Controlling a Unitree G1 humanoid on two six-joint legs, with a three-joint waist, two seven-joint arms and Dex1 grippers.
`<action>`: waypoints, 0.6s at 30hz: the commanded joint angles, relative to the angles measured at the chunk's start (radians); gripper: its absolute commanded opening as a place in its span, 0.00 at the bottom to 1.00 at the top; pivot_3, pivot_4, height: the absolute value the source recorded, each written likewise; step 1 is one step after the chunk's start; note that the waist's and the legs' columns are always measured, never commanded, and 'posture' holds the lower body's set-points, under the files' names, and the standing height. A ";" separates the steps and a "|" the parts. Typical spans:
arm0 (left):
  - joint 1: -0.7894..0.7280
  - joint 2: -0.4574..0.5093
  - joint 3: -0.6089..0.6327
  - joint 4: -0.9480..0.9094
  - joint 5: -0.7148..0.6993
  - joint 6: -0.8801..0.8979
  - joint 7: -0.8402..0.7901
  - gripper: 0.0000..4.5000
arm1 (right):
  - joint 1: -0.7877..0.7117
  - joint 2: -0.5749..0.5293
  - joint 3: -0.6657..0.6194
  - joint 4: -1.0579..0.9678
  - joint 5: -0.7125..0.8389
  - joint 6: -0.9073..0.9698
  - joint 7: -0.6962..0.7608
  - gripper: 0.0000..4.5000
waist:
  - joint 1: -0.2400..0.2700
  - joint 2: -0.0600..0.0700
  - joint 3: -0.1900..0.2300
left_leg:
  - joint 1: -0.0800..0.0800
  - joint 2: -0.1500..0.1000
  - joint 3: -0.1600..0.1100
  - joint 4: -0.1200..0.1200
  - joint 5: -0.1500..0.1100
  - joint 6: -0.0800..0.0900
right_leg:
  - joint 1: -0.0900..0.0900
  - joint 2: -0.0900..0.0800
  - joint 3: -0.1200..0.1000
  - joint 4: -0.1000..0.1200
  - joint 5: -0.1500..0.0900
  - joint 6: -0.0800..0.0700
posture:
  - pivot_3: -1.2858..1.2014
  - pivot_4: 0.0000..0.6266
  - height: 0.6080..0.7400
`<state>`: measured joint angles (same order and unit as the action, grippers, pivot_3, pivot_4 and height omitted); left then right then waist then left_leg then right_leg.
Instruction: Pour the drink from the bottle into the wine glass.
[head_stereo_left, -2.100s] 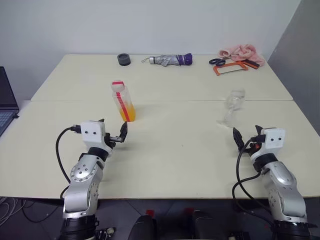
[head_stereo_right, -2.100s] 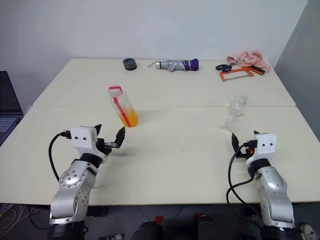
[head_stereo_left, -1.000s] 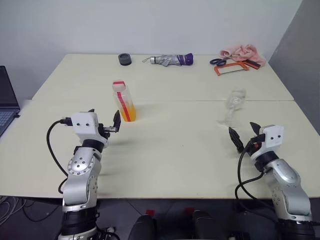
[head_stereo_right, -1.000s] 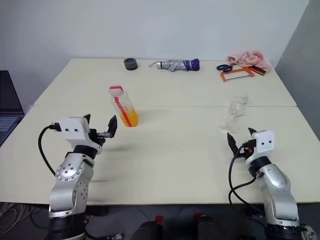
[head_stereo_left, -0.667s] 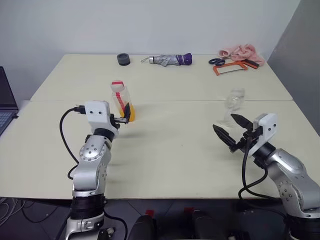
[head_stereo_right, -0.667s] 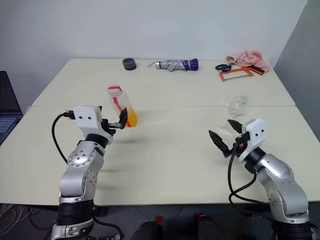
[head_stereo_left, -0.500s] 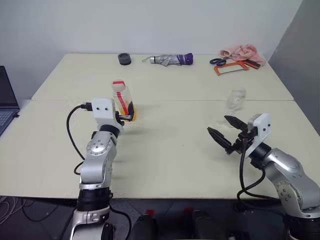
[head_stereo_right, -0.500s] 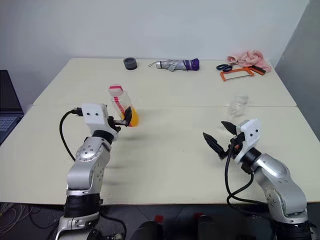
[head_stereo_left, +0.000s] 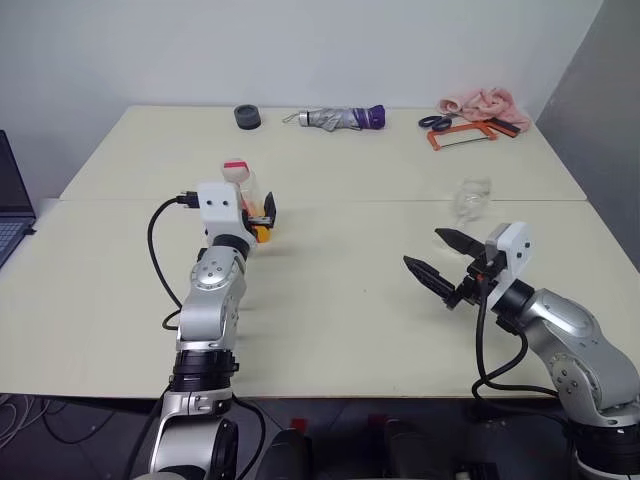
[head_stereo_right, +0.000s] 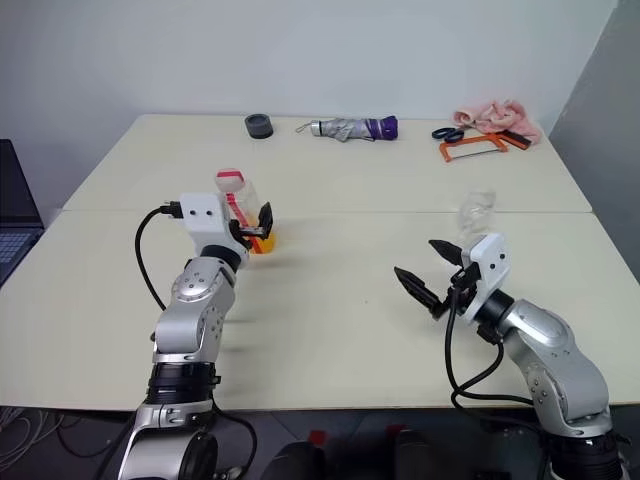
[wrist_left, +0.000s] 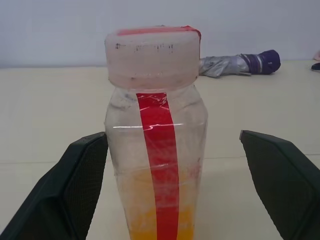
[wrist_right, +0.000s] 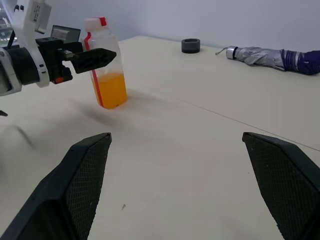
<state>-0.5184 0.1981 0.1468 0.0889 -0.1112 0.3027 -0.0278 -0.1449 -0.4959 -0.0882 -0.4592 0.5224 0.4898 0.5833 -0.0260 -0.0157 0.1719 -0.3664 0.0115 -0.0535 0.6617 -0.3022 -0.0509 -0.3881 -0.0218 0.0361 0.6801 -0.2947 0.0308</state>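
Bottle (head_stereo_left: 247, 196): upright on desk (head_stereo_left: 340, 300), between left pincer (wrist_left: 172, 190) fingers, spread, unclamped.
Handling: light, thin plastic; grip mid-body gently.
Wine glass (head_stereo_left: 470, 200): fragile, well apart.
Right pincer (head_stereo_left: 436, 262): spread, empty.

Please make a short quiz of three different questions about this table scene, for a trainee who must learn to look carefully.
1. True or false: the left gripper is already shut on the bottle.
2. Multiple choice: where does the wine glass stand? A) beside the bottle, B) on the table beyond the right gripper, C) at the far edge next to the umbrella.
3. Fill in: the drink fills only the ______ part of the bottle.

Key
1. False: the fingers stand open on either side of the bottle.
2. B
3. lower
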 joint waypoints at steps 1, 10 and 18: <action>-0.038 0.008 0.012 0.012 0.015 -0.041 0.016 0.99 | -0.019 -0.004 0.005 -0.016 -0.001 -0.008 0.008 1.00 | 0.000 0.000 0.000 | 0.000 0.000 0.000 0.000 0.000 0.000 | 0.000 0.000 0.000 0.000 0.000 0.000 | 0.52 0.24 1.00; -0.093 -0.003 0.013 0.097 0.025 -0.074 0.041 0.99 | -0.053 0.003 0.028 -0.026 0.012 0.016 0.003 1.00 | 0.000 0.000 0.000 | 0.000 0.000 0.000 0.000 0.000 0.000 | 0.000 0.000 0.000 0.000 0.000 0.000 | 0.52 0.24 1.00; -0.164 -0.003 -0.003 0.165 0.055 -0.087 0.057 0.99 | -0.076 0.008 0.035 -0.017 0.012 0.023 0.007 1.00 | 0.000 -0.001 0.000 | 0.000 0.000 0.000 0.000 0.000 0.000 | 0.000 0.000 0.000 0.000 0.000 0.000 | 0.52 0.24 1.00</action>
<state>-0.6512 0.1932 0.1433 0.2629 -0.0698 0.2378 0.0137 -0.2053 -0.4899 -0.0497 -0.4566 0.5254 0.5157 0.5872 -0.0257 -0.0164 0.1723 -0.3666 0.0110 -0.0537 0.6619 -0.3021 -0.0512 -0.3883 -0.0223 0.0358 0.6802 -0.2947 0.0309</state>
